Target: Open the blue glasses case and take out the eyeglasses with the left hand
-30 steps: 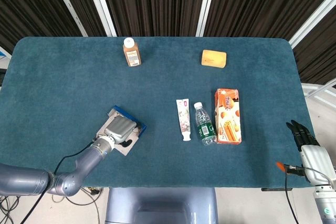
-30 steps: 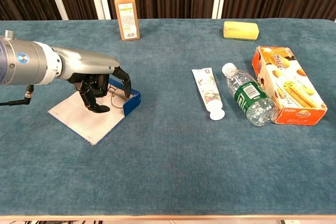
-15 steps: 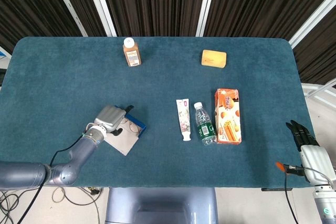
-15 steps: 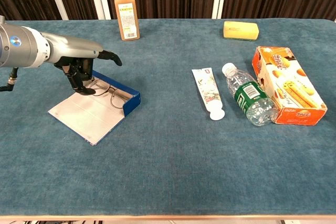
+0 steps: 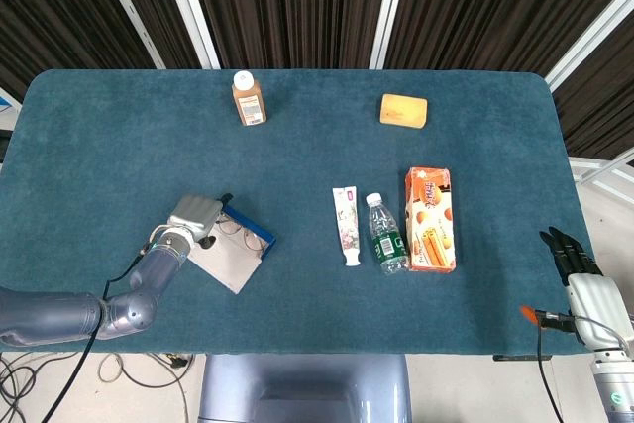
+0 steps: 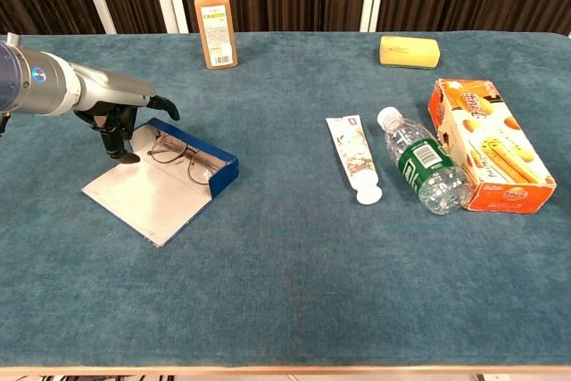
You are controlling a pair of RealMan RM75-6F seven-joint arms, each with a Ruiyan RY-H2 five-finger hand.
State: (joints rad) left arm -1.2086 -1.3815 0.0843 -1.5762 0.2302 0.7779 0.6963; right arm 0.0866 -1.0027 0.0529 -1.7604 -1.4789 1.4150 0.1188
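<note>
I note the blue glasses case (image 6: pixel 161 183) lies open; the eyeglasses (image 6: pixel 176 153) remain inside, just right of my left hand (image 6: pixel 120 120), whose curled fingers (image 6: pixel 114 142) hold nothing. Removal is outstanding. Right hand (image 5: pixel 573 253): fingers extended, idle.

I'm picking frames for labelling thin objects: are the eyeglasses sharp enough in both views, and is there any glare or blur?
Chest view: the thin wire-framed eyeglasses show sharp in the open blue glasses case, under even light with soft shadows. Head view: the eyeglasses are tiny and faint; no glare or motion blur shows on the left hand.
</note>
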